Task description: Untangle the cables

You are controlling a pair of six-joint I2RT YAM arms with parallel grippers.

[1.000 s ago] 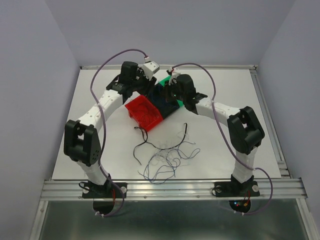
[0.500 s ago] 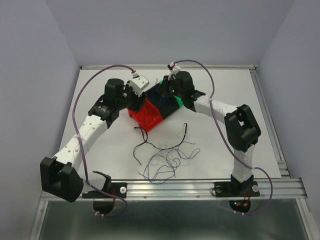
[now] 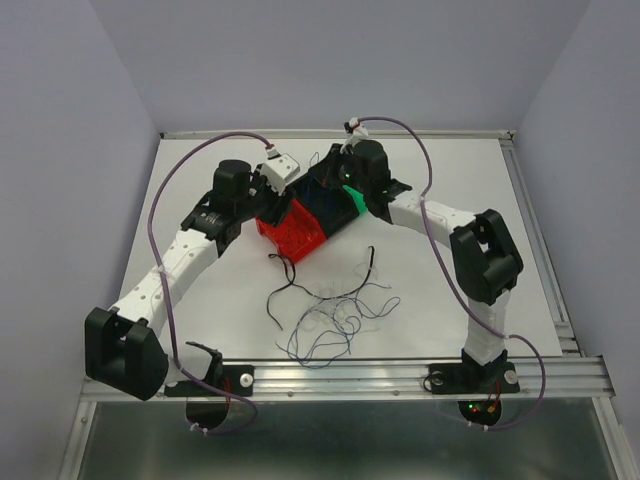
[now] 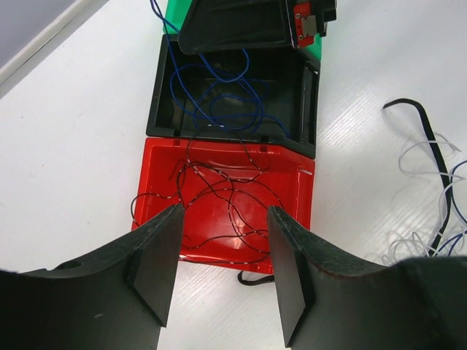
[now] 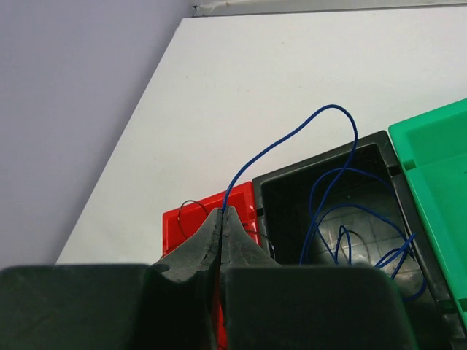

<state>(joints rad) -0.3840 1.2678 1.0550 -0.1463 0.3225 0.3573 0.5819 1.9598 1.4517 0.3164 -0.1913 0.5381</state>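
Near edge: loose clump (image 3: 330,318) of blue, whitish & black cables lies on the table (image 3: 240,335) btwn the two arm bases, still unsorted, w/ bare surface either side. L elbow has swung out to the near-left corner in the last sec, and the left gripper (image 4: 225,240) has backed off to hover over the red bin (image 4: 303,211), jaws apart, empty. It prob. just dropped the thin black wires (image 4: 219,191) lying inside. Beyond, the right gripper (image 5: 220,217) is pinched shut on a blue cable (image 5: 292,135) that arcs into the black bin (image 5: 328,179), so sorting looks roughly half done. The green bin (image 5: 430,153) sits beyond that; the far table edge is well apart, leaving room to lift away
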